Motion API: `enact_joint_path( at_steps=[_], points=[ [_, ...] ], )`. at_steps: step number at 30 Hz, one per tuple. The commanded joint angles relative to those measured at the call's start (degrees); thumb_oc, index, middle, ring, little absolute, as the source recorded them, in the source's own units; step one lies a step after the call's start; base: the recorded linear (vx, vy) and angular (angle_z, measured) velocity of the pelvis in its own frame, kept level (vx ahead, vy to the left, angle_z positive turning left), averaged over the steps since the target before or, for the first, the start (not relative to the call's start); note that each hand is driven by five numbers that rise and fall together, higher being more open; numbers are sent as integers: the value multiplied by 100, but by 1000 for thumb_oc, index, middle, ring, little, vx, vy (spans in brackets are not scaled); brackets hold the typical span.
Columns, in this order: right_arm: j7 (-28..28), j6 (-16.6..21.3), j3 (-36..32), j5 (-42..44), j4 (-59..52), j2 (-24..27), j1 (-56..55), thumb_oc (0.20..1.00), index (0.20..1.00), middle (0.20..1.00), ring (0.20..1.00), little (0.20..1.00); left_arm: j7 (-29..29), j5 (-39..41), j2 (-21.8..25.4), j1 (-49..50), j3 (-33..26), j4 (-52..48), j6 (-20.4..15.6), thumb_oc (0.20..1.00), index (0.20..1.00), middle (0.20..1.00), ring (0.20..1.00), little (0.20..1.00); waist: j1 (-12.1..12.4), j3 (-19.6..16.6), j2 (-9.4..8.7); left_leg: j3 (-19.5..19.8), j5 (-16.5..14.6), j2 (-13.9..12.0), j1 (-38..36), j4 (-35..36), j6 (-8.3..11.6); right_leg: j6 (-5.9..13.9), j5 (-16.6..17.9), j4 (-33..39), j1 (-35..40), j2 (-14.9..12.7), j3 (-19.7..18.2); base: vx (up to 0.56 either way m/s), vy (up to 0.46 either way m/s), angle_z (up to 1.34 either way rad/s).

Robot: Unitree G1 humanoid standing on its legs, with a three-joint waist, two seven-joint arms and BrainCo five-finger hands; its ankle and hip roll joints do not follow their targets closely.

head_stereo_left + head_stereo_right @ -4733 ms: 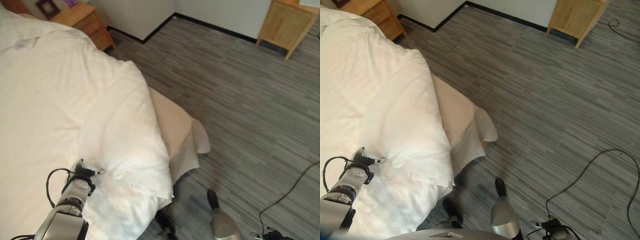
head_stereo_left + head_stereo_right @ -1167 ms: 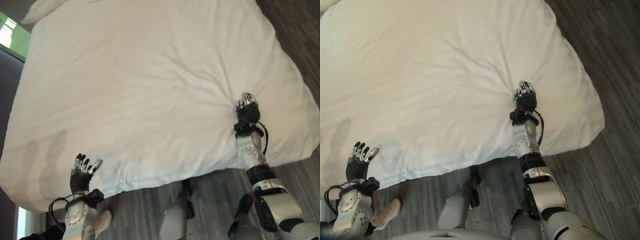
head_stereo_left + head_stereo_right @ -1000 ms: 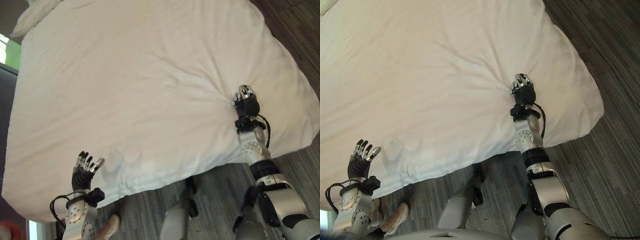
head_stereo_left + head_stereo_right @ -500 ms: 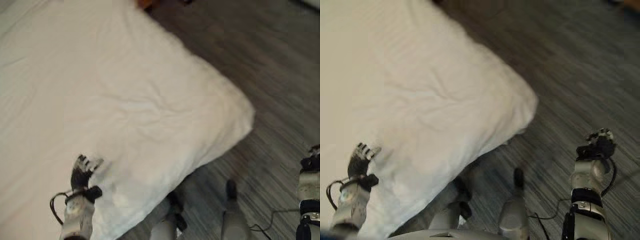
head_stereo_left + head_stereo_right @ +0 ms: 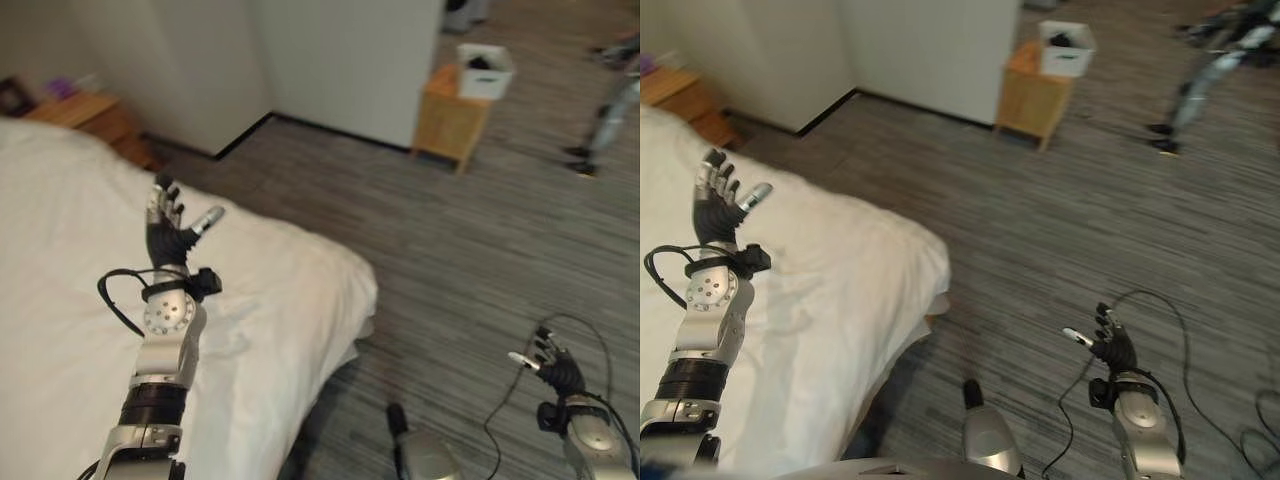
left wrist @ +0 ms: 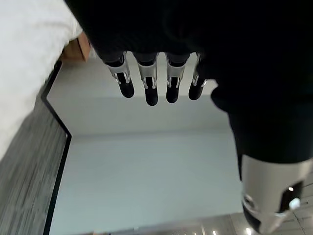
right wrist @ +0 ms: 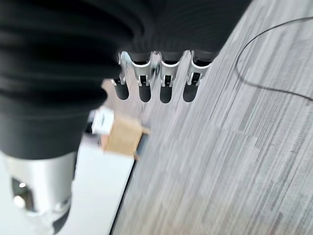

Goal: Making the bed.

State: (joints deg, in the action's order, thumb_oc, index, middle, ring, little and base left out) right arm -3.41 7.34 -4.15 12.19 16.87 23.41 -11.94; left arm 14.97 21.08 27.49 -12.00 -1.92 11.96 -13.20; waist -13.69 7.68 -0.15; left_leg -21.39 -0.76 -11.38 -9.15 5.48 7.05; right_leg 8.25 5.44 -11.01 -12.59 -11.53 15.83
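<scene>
Left eye view: white duvet (image 5: 60,290) spread over the bed, draped past the bed's near corner (image 5: 350,285) and hanging down toward the grey striped carpet (image 5: 470,240). Mostly smooth on top, with soft folds and a slight sag along the edge near that corner. Judged soft, bulky and light, likely to slide and bunch rather than hold a shape; best gripped at the hem or corner, gathering a fold of cloth, not pressed flat in the middle.

Left hand (image 5: 168,225) raised above the duvet near the bed's side edge, fingers straight and spread, thumb out, holding nothing and touching nothing; same splayed fingers against the pale wall (image 6: 146,161) in the left wrist view. Right hand (image 5: 1110,345) low over the carpet, well apart from the bed, fingers loosely extended, empty as well; dark-tipped fingers over bare carpet in the right wrist view.

Beyond the bed: wooden nightstand (image 5: 95,115) by the wall at the head end, small wooden side table (image 5: 450,120) carrying a white box (image 5: 484,70) against the far wall, another robot's legs (image 5: 605,110) at the far right.
</scene>
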Motion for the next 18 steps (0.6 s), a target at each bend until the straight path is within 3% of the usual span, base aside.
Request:
enact_joint_path(
  at_steps=[1, 3, 4, 5, 6, 9, 10, 11, 12, 13, 15, 16, 17, 18],
  points=[
    [-10, 192, -336, -136, -449, 293, 514, 1000, 1000, 1000, 1000, 1000, -304, 4, 87, 700, -592, -1412, -180, 1000, 1000, 1000, 1000, 1000, 291, 22, 230, 212, -88, -146, -182, -48, 220, 314, -26, 334, 360, -445, 414, 12, -172, -105],
    [-10, 220, -339, -211, -458, 245, 516, 1000, 1000, 1000, 1000, 1000, -499, -95, -132, 1406, -699, -1730, -155, 1000, 1000, 1000, 1000, 1000, 379, -2, 222, 166, -104, -193, -224, -48, 250, 313, 22, 470, 353, -500, 485, 99, -219, -67],
    [15, 251, -371, -329, -618, 107, 588, 1000, 1000, 1000, 1000, 1000, -785, -71, -525, 1956, -704, -1666, -105, 1000, 1000, 1000, 1000, 1000, 533, 28, 211, 8, -196, -303, -475, -49, 344, 437, 261, 542, 176, -705, 617, 149, -205, -42],
    [14, 250, -371, -329, -621, 108, 582, 1000, 1000, 1000, 1000, 1000, -786, -72, -527, 1963, -704, -1671, -103, 1000, 1000, 1000, 1000, 1000, 547, 27, 212, -9, -199, -303, -485, -49, 345, 437, 264, 544, 173, -699, 602, 321, -444, -91],
    [48, 308, -344, -339, -872, 72, 588, 1000, 1000, 1000, 1000, 1000, -932, -72, -645, 2177, -678, -1506, -88, 1000, 1000, 1000, 1000, 1000, 588, -9, 206, -209, -142, -475, -722, -92, 473, 443, 255, 719, 135, -727, 749, 247, -340, -86],
    [159, 397, -277, -402, -1302, 137, 505, 1000, 1000, 1000, 1000, 1000, -1064, -91, -838, 2484, -664, -1317, -51, 1000, 1000, 1000, 1000, 1000, 641, -52, 380, -383, 593, -1029, -798, -746, 717, 225, 24, 653, 216, -317, 890, 285, -388, -60],
    [137, 419, -208, -468, -1399, 233, 590, 1000, 1000, 1000, 1000, 1000, -1036, -57, -841, 2501, -626, -1241, -7, 1000, 1000, 1000, 1000, 1000, 706, -35, 403, -278, 974, -1137, -705, -1228, 645, 93, -84, 690, 303, -149, 898, 298, -388, -94],
    [94, 425, -120, -530, -1507, 348, 724, 1000, 1000, 1000, 1000, 1000, -992, -14, -841, 2470, -577, -1196, 11, 1000, 1000, 1000, 1000, 1000, 840, 44, 386, 28, 1225, -1227, -392, -1966, 521, -94, -241, 762, 450, 51, 864, 250, -449, -130],
    [5, 439, -30, -653, -1609, 517, 897, 1000, 1000, 1000, 1000, 1000, -928, -11, -793, 2395, -500, -1201, 39, 1000, 1000, 1000, 1000, 1000, 977, 194, 309, 543, 1273, -1296, 170, -2870, 398, -293, -364, 854, 646, 160, 892, 215, -464, -115],
    [-29, 449, -8, -740, -1748, 686, 1008, 1000, 1000, 1000, 1000, 1000, -909, -16, -773, 2383, -497, -1243, 24, 1000, 1000, 1000, 1000, 1000, 1097, 284, 223, 747, 1345, -1258, 425, -3302, 320, -395, -466, 932, 815, 211, 871, 253, -445, -84],
    [-68, 406, 50, -785, -1828, 827, 1152, 1000, 1000, 1000, 1000, 1000, -880, -26, -791, 2361, -422, -1299, 2, 1000, 1000, 1000, 1000, 1000, 1371, 441, 38, 1155, 660, -618, 1321, -3896, 101, -460, -635, 1156, 1201, 228, 678, 273, -256, -37],
    [-68, 406, 42, -783, -1826, 824, 1158, 1000, 1000, 1000, 1000, 1000, -878, -27, -786, 2350, -419, -1298, 1, 1000, 1000, 1000, 1000, 1000, 1358, 432, 12, 1154, 660, -577, 1367, -3916, 60, -448, -610, 1167, 1180, 184, 692, 299, -98, -40],
    [-44, 392, 101, -820, -1856, 852, 1209, 1000, 1000, 1000, 1000, 1000, -877, -20, -810, 2388, -419, -1383, -29, 1000, 1000, 1000, 1000, 1000, 1535, 501, 3, 1174, 385, -360, 1894, -3855, 91, -368, -759, 1276, 1448, 248, 492, 293, -12, -35],
    [-51, 397, 99, -853, -1861, 845, 1216, 1000, 1000, 1000, 1000, 1000, -898, -16, -835, 2409, -434, -1414, -48, 1000, 1000, 1000, 1000, 1000, 1631, 497, -26, 1036, 348, -252, 2125, -3544, 50, -302, -785, 1383, 1586, 223, 423, 455, -13, -26]
  ],
)
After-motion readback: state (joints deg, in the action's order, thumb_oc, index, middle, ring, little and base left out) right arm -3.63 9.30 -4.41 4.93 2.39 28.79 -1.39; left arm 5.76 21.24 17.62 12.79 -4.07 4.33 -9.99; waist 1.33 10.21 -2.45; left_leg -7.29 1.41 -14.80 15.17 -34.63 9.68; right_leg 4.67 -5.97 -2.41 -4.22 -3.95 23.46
